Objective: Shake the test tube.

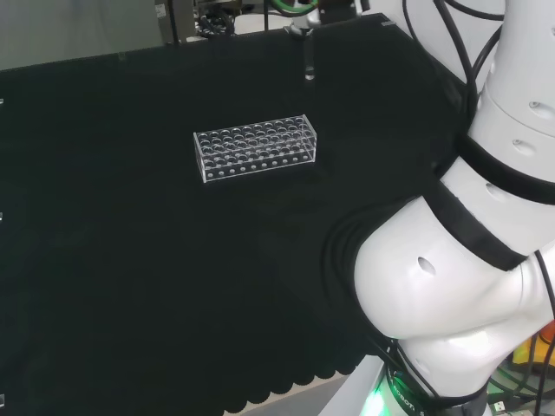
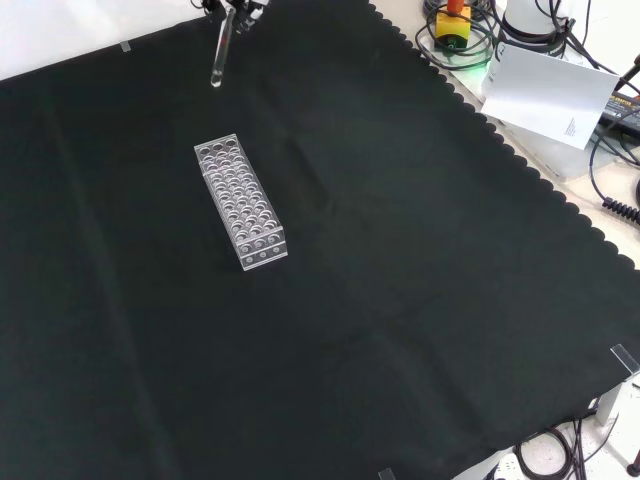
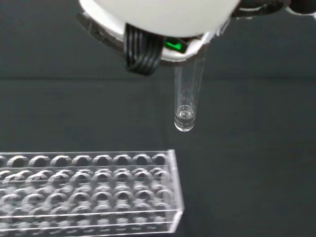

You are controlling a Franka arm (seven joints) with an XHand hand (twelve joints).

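While held aloft, test tube (image 3: 186,106) beside rack (image 3: 94,190)

Raised clear above the surface (image 2: 400,250) beyond the rack (image 2: 240,203), hand (image 2: 238,8) closed round the top of the test tube (image 2: 220,55).

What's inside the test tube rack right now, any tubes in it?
The clear test tube rack shows rows of holes with no tube standing in them. The one test tube hangs in the air beyond the rack's end, its top covered by the hand.
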